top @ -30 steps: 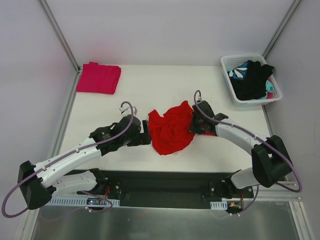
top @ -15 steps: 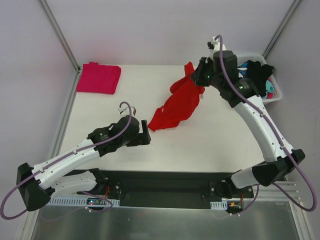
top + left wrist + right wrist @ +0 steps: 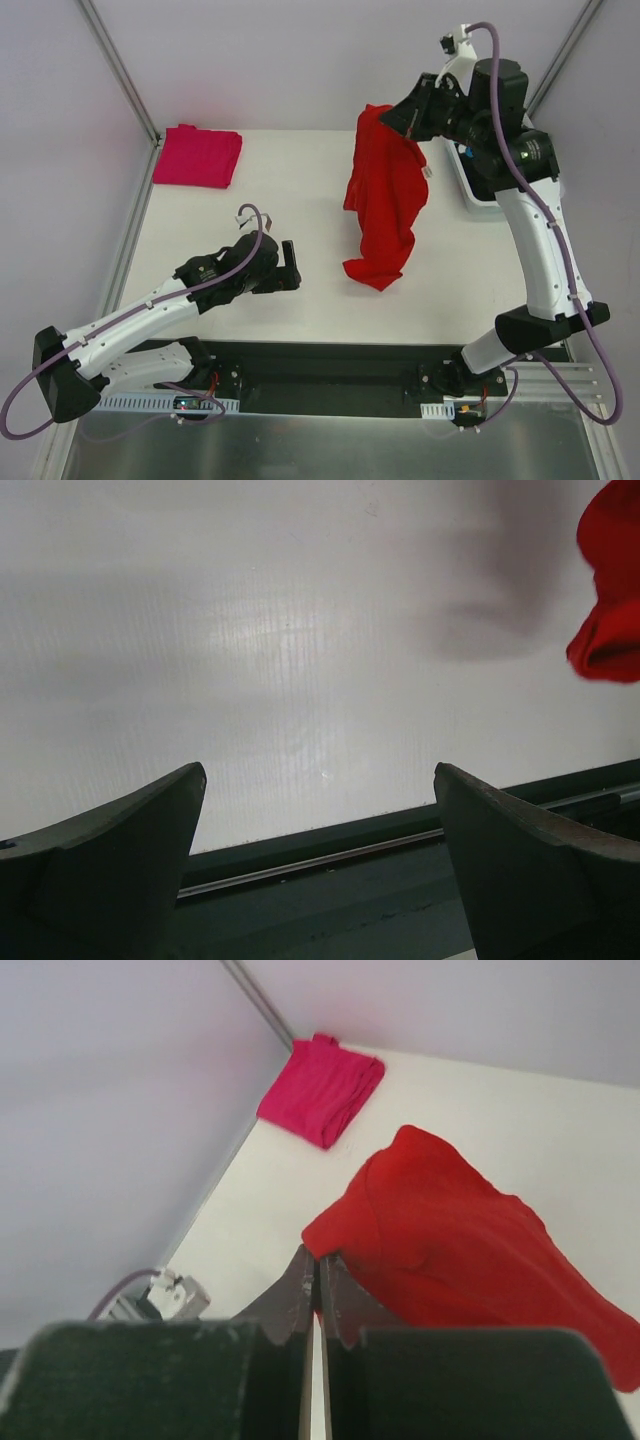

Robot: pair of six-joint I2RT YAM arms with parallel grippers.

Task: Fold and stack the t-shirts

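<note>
Closest to you, your left pincer (image 3: pixel 291 265) sits low over the table (image 3: pixel 300 190), near-left of the red shirt (image 3: pixel 385 200), a bit apart from it. Its fingers are spread wide with nothing between them. In the left wrist view you just get bare table between the two pads and a bit of red cloth off at the top right.

Next out is the red shirt itself, hanging in one long bunched drape. The bottom end is down by the table. I honestly can't tell if it's touching or just off it. It's all crumpled, no flat panel and no fold in it yet.

At the top of the shirt, your right pincer (image 3: pixel 385 115) is raised high and pinched together on the upper edge of the cloth. The right wrist view shows the fingers closed tight with the red fabric falling away from them.

Far left of the red shirt, at the table's back corner, the pink shirt (image 3: pixel 197 155) lies folded into a neat rectangle, so I'd call that one done and the start of your stack.

Just behind-right of the red shirt there's a sliver of white basket (image 3: pixel 468 185), mostly hidden by your right arm, so I can't say what's in it.

So my read: one folded, the red one only picked up. You need to spread it flat, fold it, then put it on the pink one.
</note>
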